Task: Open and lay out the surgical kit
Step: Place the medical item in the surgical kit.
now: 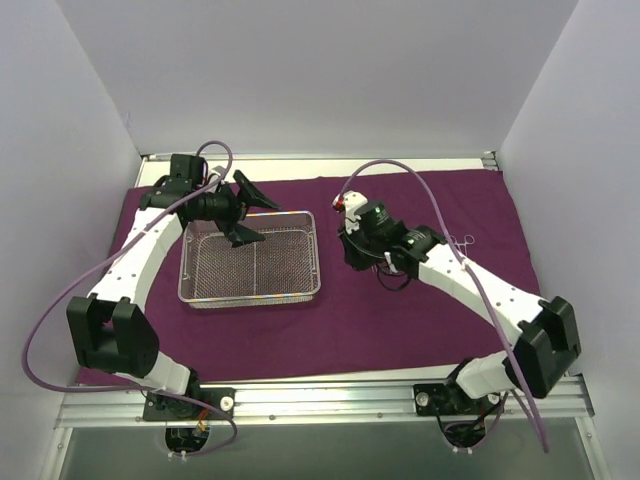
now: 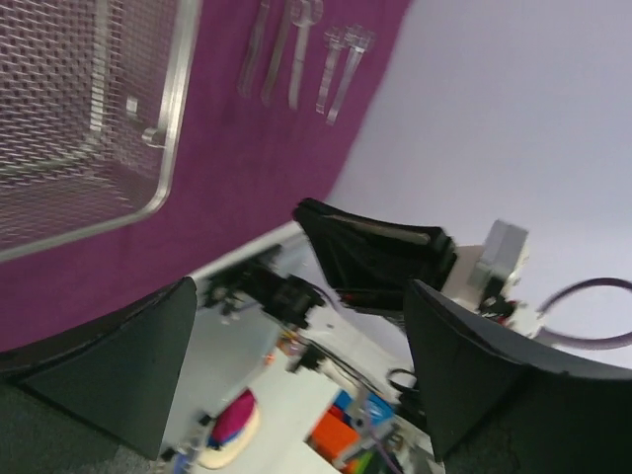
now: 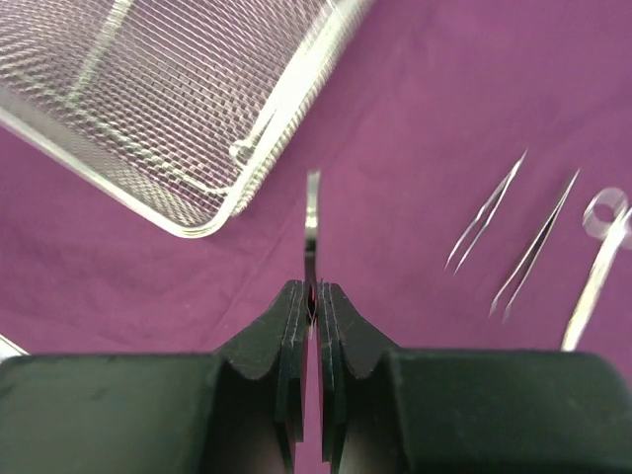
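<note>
The dark purple cloth (image 1: 400,320) lies spread flat over the table. On it at centre left stands the silver wire-mesh tray (image 1: 250,300), with nothing showing inside. My left gripper (image 1: 250,213) hangs open over the tray's far edge, its jaws wide apart and holding nothing (image 2: 296,385). To the right of the tray, my right gripper (image 1: 350,252) is shut on a thin steel instrument (image 3: 313,227) that sticks straight out from its fingertips above the cloth. Two forceps (image 3: 484,212) and a pair of scissors (image 3: 597,257) lie side by side on the cloth beside it.
White walls enclose the table on the left, back and right. A metal rail (image 1: 330,400) runs along the near edge with both arm bases on it. Purple cables (image 1: 60,300) loop off each arm. Several laid-out instruments (image 2: 296,54) lie near the cloth's right edge.
</note>
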You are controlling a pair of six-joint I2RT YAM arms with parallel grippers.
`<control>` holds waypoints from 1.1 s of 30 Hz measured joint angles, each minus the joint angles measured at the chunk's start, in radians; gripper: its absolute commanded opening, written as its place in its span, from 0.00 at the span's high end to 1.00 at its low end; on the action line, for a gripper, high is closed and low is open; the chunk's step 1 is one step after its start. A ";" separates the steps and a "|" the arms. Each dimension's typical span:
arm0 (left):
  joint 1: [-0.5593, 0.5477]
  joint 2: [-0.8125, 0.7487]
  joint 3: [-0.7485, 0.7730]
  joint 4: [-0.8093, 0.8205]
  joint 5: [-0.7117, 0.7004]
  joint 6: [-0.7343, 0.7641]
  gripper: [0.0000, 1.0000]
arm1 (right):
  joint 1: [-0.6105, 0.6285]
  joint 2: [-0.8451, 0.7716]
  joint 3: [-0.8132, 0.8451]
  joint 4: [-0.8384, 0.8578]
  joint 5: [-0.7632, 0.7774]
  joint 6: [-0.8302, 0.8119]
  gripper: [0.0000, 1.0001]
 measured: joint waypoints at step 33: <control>-0.008 0.069 0.158 -0.395 -0.312 0.525 0.06 | -0.195 0.646 0.400 -0.389 -0.043 0.217 1.00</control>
